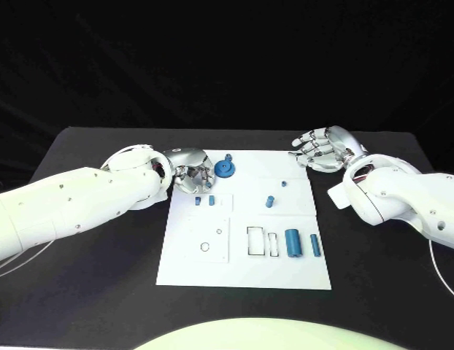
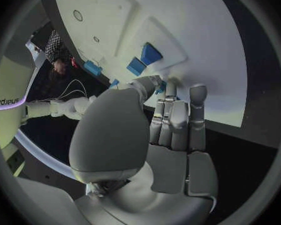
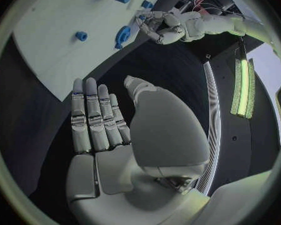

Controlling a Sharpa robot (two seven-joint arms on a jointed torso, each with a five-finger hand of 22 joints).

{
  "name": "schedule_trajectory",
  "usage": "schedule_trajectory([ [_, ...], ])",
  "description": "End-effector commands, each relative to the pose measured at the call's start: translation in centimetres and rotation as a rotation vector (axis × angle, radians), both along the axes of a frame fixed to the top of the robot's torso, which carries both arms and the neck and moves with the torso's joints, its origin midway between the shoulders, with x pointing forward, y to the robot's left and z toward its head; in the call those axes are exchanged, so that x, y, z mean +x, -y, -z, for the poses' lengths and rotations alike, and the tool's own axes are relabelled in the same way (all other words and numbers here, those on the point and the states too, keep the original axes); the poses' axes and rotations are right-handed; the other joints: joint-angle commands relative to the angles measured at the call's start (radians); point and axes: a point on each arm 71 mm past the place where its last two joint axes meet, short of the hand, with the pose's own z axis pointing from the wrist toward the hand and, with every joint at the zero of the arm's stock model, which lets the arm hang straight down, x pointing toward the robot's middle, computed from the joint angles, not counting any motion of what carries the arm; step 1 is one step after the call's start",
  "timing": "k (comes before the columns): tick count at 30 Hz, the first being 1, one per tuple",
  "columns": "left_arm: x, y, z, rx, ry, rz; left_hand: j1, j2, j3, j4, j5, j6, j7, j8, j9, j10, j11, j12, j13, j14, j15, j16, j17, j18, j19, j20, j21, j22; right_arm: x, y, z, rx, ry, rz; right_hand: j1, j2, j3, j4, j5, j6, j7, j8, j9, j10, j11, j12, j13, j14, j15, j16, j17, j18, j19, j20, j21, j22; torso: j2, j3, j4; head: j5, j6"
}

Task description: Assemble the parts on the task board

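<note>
Task board (image 1: pixel 185 270) mid-table; left hand (image 1: pixel 190 173) at its far-left edge beside blue disc part (image 1: pixel 225 169), fingers closed, holding a small blue piece; right hand (image 1: pixel 322 149) off far-right corner, fingers spread, empty.

Hard to tell whether the left robot hand (image 1: pixel 190 173) touches the round blue part (image 1: pixel 225 169) just beside it. In the left wrist view, fingertips (image 2: pixel 197 92) over the task board (image 2: pixel 203 50) edge, covering a small blue piece (image 2: pixel 160 87). Tabletop (image 1: pixel 90 292) cut off at the frame's bottom edge.
</note>
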Motion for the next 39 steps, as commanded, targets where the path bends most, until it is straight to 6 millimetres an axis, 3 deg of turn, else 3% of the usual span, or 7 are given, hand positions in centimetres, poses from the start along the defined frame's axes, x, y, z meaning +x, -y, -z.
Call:
schedule_trajectory([
  [1, -0.4, -0.1, 0.8, 0.028, -0.053, 0.009, -0.005, 0.009, 0.001, -0.003, -0.002, -0.001, 0.005, -0.005, 0.000, 0.004, 0.003, -0.007, 0.002, -0.006, 0.005, -0.003, -0.003, -0.010, -0.008, 0.000, -0.007, -0.002, 0.0, 0.0, 0.0, -0.001, -0.004, -0.010, 0.003, 0.001, 0.002, -0.002, -0.001, -0.009, 0.050, 0.004, -0.001, -0.005, -0.002, 0.005, -0.002, -0.004, 0.000, -0.006, -0.002, 0.006, -0.006, 0.000, 0.000, -0.001, 0.000, 0.0004, 0.0006, -0.001, 0.001],
  [11, -0.4, -0.2, 0.6, -0.007, -0.054, -0.004, -0.016, 0.003, 0.011, -0.009, -0.001, -0.076, 0.008, -0.074, -0.016, 0.000, 0.005, -0.042, 0.015, -0.031, 0.007, -0.018, -0.040, -0.004, -0.034, 0.003, -0.036, -0.035, 0.1, 0.0, 0.1, -0.002, -0.004, -0.006, 0.003, 0.001, 0.002, -0.002, -0.001, -0.009, 0.050, 0.004, -0.001, -0.005, -0.002, 0.005, -0.002, -0.004, 0.000, -0.006, -0.002, 0.006, -0.006, 0.000, 0.000, -0.001, 0.000, -0.0001, 0.0004, 0.000, 0.000],
  [27, -0.3, -0.6, 0.6, -0.011, -0.051, -0.021, -0.021, -0.004, 0.012, -0.009, -0.001, -0.098, 0.011, -0.095, -0.023, 0.002, 0.006, -0.050, 0.020, -0.039, 0.008, -0.022, -0.053, -0.001, -0.043, 0.003, -0.046, -0.046, 0.1, 0.1, 0.1, -0.003, -0.004, -0.003, 0.004, 0.000, 0.002, -0.003, -0.001, -0.010, 0.050, 0.006, -0.002, -0.005, -0.002, 0.006, -0.004, -0.004, 0.000, -0.006, -0.003, 0.005, -0.006, 0.000, 0.000, -0.003, 0.001, 0.0021, 0.0000, 0.001, -0.001],
  [36, -0.2, -1.2, 0.6, -0.010, -0.045, -0.036, -0.020, -0.007, 0.014, -0.011, -0.001, -0.119, 0.010, -0.113, -0.030, 0.009, 0.005, -0.053, 0.026, -0.038, 0.007, -0.021, -0.051, -0.002, -0.040, 0.003, -0.048, -0.045, 0.1, 0.3, 0.1, -0.006, -0.009, -0.001, 0.005, -0.002, 0.002, -0.005, -0.001, -0.011, 0.050, 0.006, -0.002, -0.006, -0.002, 0.006, -0.006, -0.005, 0.000, -0.007, -0.004, 0.005, -0.006, 0.000, 0.000, -0.005, 0.000, 0.0016, -0.0004, 0.001, 0.000],
  [39, -0.1, -1.6, 0.6, -0.007, -0.045, -0.045, -0.023, -0.014, 0.013, -0.010, -0.001, -0.146, 0.007, -0.133, -0.039, 0.008, 0.006, -0.060, 0.031, -0.039, 0.007, -0.021, -0.054, -0.001, -0.041, 0.003, -0.051, -0.048, 0.1, 0.4, 0.2, -0.011, -0.014, 0.000, 0.006, -0.004, 0.001, -0.005, -0.002, -0.012, 0.050, 0.006, -0.003, -0.006, -0.001, 0.006, -0.007, -0.006, 0.000, -0.007, -0.005, 0.005, -0.006, 0.000, 0.000, -0.006, 0.000, 0.0011, -0.0007, 0.001, 0.002],
])
